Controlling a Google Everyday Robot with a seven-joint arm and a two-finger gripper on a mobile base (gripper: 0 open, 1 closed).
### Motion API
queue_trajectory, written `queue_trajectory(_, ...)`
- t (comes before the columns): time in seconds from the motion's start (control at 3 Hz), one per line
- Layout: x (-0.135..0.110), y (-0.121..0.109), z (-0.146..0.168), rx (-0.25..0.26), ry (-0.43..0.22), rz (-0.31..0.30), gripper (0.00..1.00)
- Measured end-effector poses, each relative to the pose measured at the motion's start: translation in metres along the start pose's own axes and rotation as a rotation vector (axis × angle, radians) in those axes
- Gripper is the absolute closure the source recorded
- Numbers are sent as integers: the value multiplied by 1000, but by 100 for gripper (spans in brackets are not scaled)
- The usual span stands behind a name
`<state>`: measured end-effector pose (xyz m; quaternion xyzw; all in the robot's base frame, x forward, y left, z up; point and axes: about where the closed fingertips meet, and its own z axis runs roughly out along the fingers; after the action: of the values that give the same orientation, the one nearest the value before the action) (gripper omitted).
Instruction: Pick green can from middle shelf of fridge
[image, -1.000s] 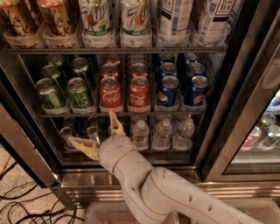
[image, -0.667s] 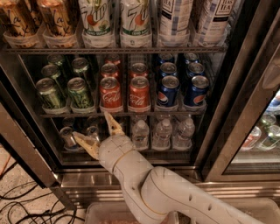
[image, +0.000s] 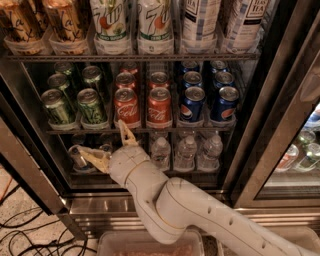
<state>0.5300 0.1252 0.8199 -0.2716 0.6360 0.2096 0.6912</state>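
Observation:
Several green cans (image: 92, 106) with silver tops stand in two lanes at the left of the middle shelf (image: 140, 130) of the open fridge (image: 40, 192). Red Coca-Cola cans (image: 127, 106) and blue Pepsi cans (image: 192, 104) fill the lanes to the right. My gripper (image: 104, 142) is open, below and in front of the middle shelf. One tan finger (image: 127, 134) points up toward the shelf edge under the red cans. The other finger (image: 92, 157) points left in front of the bottom rack. It holds nothing.
Tall 7up bottles (image: 110, 25) and other tall bottles stand on the rack above. Small water bottles (image: 186, 152) stand on the rack below. A steel door post (image: 280, 115) rises at the right. Cables (image: 35, 235) lie on the floor at the left.
The gripper has drifted a little left, with its upper finger now nearer the middle shelf's front edge. The cans have not moved.

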Motion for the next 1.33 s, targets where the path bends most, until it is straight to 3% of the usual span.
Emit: queue_trajectory(1.33,-11,-6,57,-77,-19,-36,20)
